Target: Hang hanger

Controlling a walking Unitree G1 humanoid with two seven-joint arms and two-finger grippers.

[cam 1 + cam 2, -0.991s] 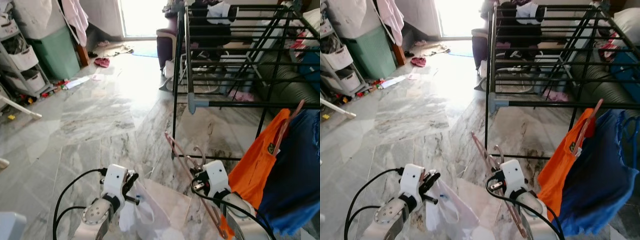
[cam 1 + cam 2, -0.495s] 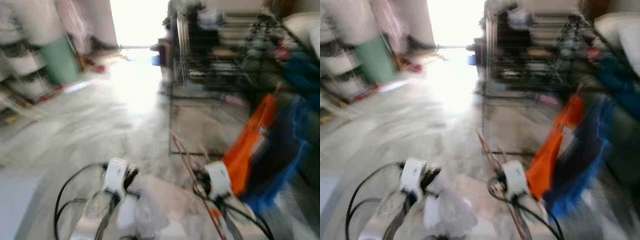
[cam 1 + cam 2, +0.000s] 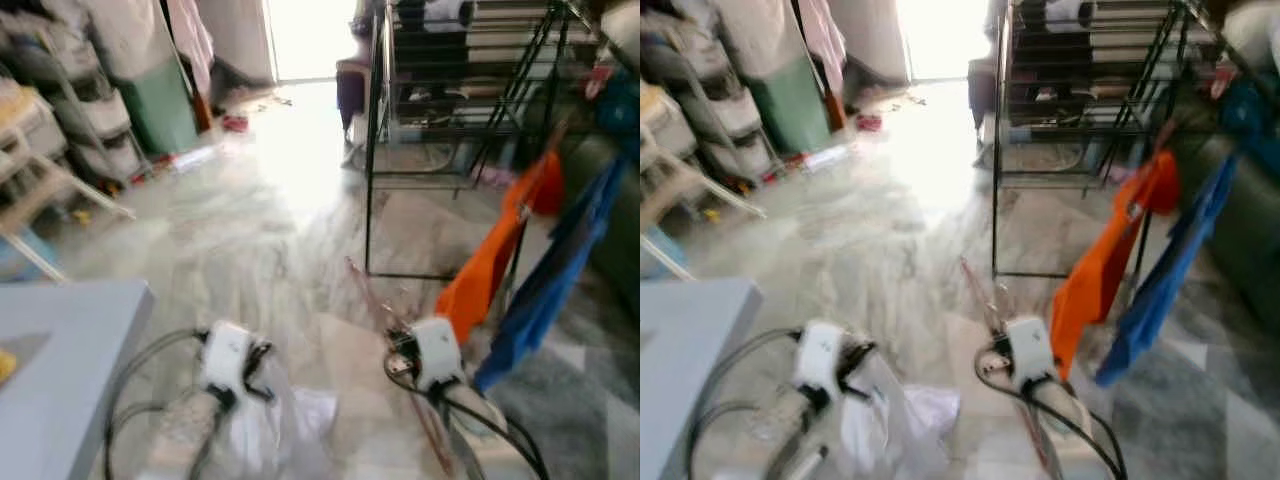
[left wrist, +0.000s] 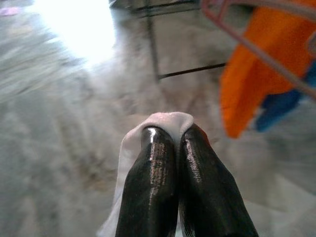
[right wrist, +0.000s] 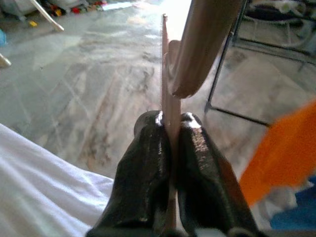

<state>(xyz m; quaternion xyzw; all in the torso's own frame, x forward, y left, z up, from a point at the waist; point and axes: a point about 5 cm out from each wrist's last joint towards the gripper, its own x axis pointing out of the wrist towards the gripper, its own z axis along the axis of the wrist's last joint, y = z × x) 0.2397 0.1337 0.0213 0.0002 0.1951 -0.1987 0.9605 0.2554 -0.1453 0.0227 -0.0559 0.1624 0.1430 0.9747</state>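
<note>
The right tool [image 5: 170,129] is pinching a thin pink hanger [image 5: 171,101] between its two black fingers [image 5: 148,163]. The hanger's flat bar runs up out of the tool, and its round hook curves over just above the fingers. From the head views, the hanger [image 3: 372,296] sticks up and to the left from the right tool [image 3: 405,345], low in the middle of the room, near the robot.

The left tool [image 4: 169,129] has its fingers pressed together on a white cloth [image 4: 163,121]. The cloth folds over the fingertips and hangs down under the left arm, where it looks like a soft white bundle [image 3: 885,425].

Just to the right of the right tool hang an orange cloth [image 3: 495,255] and a blue cloth [image 3: 555,275]. They hang from a black drying rack [image 3: 375,150] that stands farther off on the right. The rack has many thin bars, and some dark and white clothes lie on top at the far end.

The floor [image 3: 250,230] is shiny grey marble. Bright light comes in from a doorway [image 3: 935,35] at the far side. On the far left are white shelves [image 3: 85,120] with stuff on them and a green bin [image 3: 165,95]. A grey tabletop [image 3: 60,370] is close by on the left.
</note>
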